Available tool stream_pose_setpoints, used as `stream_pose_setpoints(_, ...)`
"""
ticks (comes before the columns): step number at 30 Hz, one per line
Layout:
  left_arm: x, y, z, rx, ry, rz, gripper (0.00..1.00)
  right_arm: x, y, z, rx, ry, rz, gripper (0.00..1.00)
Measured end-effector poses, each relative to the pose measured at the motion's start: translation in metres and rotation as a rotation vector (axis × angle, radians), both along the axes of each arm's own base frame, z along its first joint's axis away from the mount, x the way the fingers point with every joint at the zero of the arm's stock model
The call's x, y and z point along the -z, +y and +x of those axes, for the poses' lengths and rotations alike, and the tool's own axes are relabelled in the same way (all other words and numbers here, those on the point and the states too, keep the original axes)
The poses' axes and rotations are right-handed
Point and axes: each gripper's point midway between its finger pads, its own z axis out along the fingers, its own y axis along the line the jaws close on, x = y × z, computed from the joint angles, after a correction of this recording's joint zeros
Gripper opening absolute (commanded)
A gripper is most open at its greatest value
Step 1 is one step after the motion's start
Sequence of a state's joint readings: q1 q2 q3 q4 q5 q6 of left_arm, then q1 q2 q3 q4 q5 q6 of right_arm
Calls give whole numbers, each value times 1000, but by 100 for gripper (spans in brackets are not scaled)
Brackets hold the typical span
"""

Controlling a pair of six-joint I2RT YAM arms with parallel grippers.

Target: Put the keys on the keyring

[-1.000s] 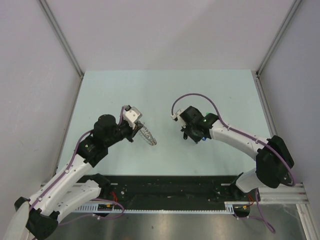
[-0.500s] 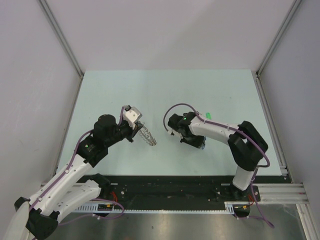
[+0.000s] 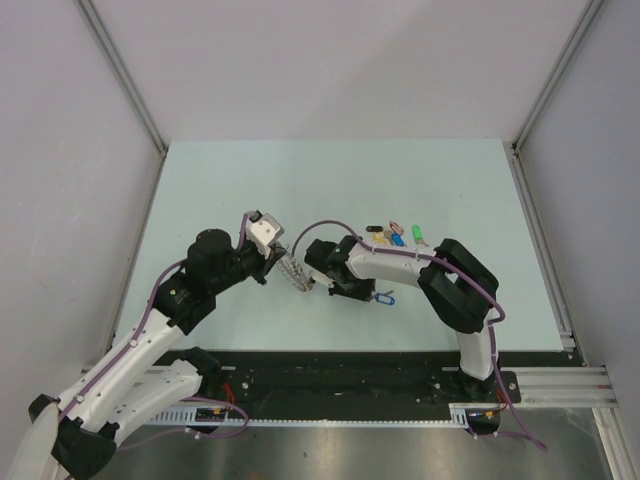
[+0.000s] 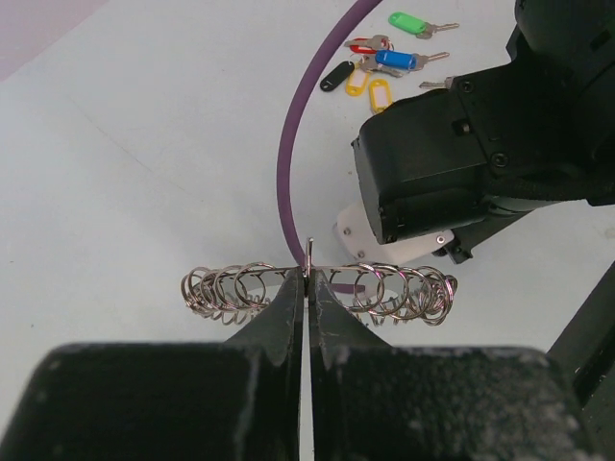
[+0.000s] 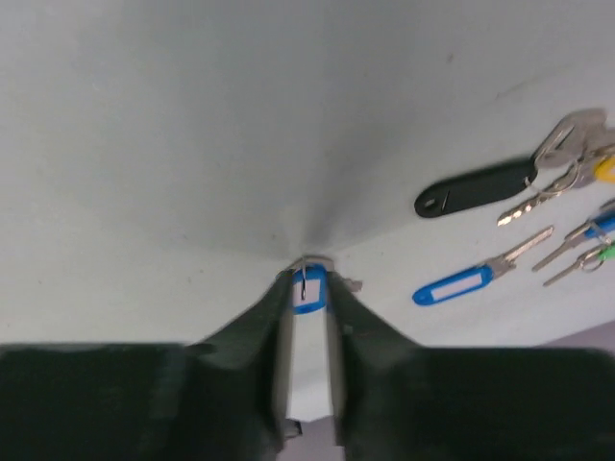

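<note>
Pale green table [image 3: 230, 190] inside white walls. Near its centre, towards 9 o'clock: the keyring [image 4: 231, 288], a chain of thin wire loops, pinched at mid-length by the fully closed left gripper [image 4: 307, 280] and apparently clear of the surface. Just at 3 o'clock of it: the right gripper [image 5: 307, 279], fingertips a sliver apart around a small blue tag [image 5: 308, 293], nose close to the table. Impossible to tell whether clamping or merely bracketing.

At 1 o'clock of that gripper: the keys [image 3: 395, 235], a loose cluster of coloured tags. At 4 o'clock: one lone blue key [image 3: 383, 297].

Probably light, thin and slippery, quick to skid on the smooth top. Best taken by the flat plastic tag, leaving the metal end free for threading. Keyring wire likely stiff and springy, so best steadied close to the working loop.
</note>
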State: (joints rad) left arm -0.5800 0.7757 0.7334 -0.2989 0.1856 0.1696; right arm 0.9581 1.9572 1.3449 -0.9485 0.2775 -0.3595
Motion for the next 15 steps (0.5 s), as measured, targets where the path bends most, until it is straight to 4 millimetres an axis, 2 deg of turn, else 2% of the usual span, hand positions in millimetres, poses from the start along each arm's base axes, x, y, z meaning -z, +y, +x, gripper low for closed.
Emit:
stream_pose_setpoints(2,0,0,0,0,0,0,1,2,8,1,-10,-3,26,37)
stream_pose_setpoints(7,0,0,0,2,-4,4,0,-3,18,5,7,-3,103,40)
stream_pose_setpoints(12,0,0,0,2,-4,5,0,-35,21,17,81,-49,286,40)
stream_pose_setpoints(15,0,0,0,2,-4,5,0,-52,12,16,124,-80,414,40)
